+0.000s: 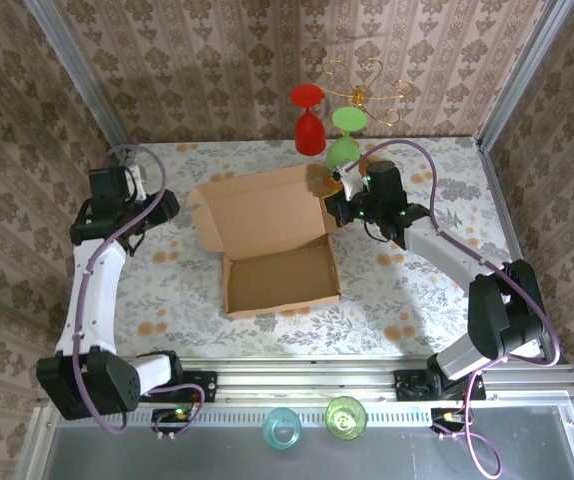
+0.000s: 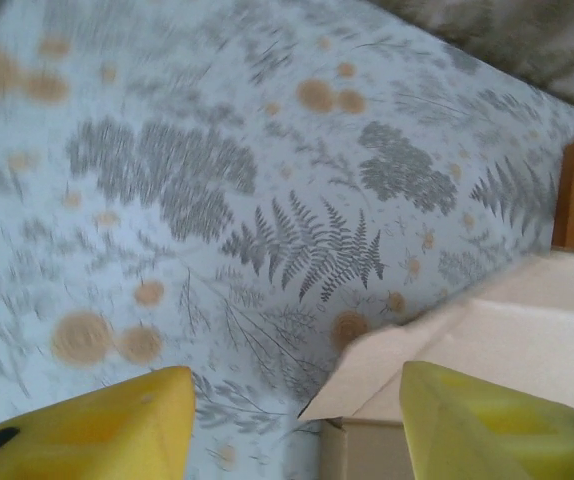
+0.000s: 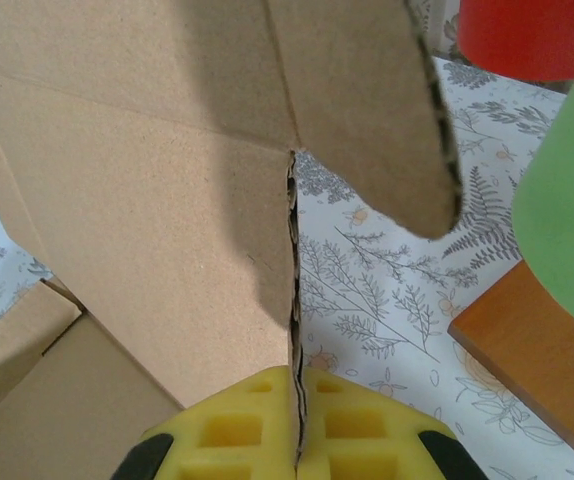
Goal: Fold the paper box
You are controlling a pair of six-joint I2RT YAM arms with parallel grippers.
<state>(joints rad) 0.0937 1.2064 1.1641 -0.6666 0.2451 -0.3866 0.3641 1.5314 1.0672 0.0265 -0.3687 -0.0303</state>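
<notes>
found the paper box [image 1: 272,240] lying open on the floral table [image 1: 397,290], just beside the glass stand [image 1: 352,95], on the stand's side toward the arms; showed its flapped panel nearest the stand and its shallow tray farther from it; caught the right gripper [image 1: 337,195] close beneath the stand's hanging red glass [image 1: 309,130] and green glass [image 1: 344,150], fingers [image 3: 237,430] pressed together on the thin edge of a corner flap, the cardboard running straight down between the pads; placed the left gripper [image 1: 167,207] well apart from the stand, across the box from it, fingers [image 2: 97,430] spread with nothing clamped, a box corner just ahead of them.

judged the step in hand to be turning the pinched flap inward along its crease; called for a slow swing about that crease rather than a pull, lest the light box slide across the table; called also for a path bending away from the stand, since the stand's wooden base [image 3: 537,350] and the green glass sat just beside the flap; favoured bringing the open left gripper down onto the box wall farthest from the stand as an anchor; could not tell from the wrist view whether that gripper already touched the cardboard.
</notes>
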